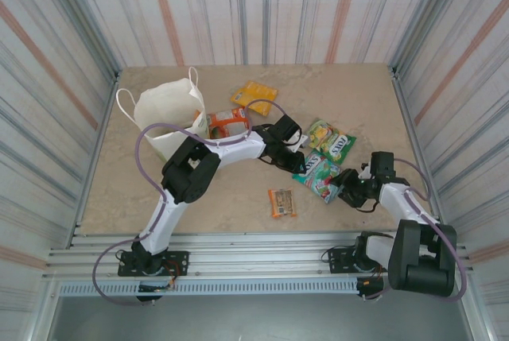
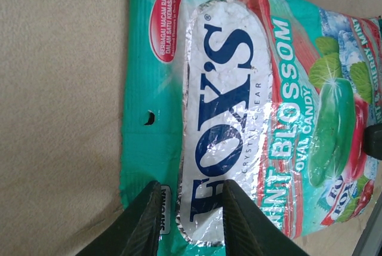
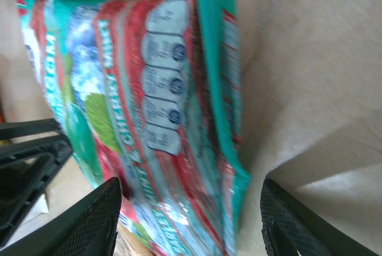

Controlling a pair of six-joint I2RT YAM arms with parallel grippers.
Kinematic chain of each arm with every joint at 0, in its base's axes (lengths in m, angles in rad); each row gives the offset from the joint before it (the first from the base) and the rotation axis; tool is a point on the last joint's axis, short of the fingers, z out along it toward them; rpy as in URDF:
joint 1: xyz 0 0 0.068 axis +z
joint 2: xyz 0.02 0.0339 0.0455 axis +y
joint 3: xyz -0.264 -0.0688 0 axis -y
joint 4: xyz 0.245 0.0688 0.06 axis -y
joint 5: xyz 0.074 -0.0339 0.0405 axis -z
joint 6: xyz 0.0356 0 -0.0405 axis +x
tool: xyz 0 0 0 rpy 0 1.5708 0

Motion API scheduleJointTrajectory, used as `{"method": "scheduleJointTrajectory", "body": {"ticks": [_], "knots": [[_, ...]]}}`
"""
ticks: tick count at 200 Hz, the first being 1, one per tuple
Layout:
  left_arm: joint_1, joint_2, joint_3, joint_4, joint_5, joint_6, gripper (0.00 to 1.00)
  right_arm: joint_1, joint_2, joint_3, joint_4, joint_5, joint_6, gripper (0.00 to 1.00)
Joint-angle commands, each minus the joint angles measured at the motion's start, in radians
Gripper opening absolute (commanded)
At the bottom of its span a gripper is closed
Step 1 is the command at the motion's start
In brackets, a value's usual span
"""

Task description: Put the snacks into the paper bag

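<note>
Left gripper: narrowly parted, pinching one end of teal-red packet.
Right gripper: part open, straddling its other end.

Robot lab cell: striped curtain walls, aluminium-rail table.

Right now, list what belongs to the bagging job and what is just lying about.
Job:
bag
teal packet
yellow-green packet
orange packet
red-orange packet
bar pack

Not the job, all fixtures:
table
striped walls
rail
</note>
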Motion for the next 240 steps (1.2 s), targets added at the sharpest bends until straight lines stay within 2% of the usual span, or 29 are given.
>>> {"method": "scheduleJointTrajectory", "body": {"ticks": [1,36,83,125,180,205,240], "knots": [[-0.004,-0.001,0.005,-0.011,0.004,-0.017,0.32,-0.002,0.031,-0.025,0.132,-0.075,0.038,0.62],[-0.004,0.006,0.009,-0.008,0.009,-0.022,0.31,-0.002,0.087,-0.027,0.293,-0.159,0.047,0.62],[-0.004,0.012,0.023,0.001,0.015,-0.037,0.31,0.001,0.056,-0.024,0.419,-0.219,0.060,0.59],[-0.004,0.018,0.032,-0.005,0.016,-0.038,0.31,0.046,0.060,-0.014,0.418,-0.212,0.038,0.59],[-0.004,0.020,0.040,-0.014,0.010,-0.034,0.31,0.122,0.186,0.031,0.437,-0.197,0.010,0.59],[-0.003,0.009,0.040,-0.023,-0.002,-0.031,0.32,0.124,0.178,0.058,0.395,-0.179,-0.020,0.49],[0.003,-0.035,0.039,-0.050,-0.018,-0.031,0.36,0.122,0.098,0.087,0.277,-0.140,-0.099,0.27]]}}
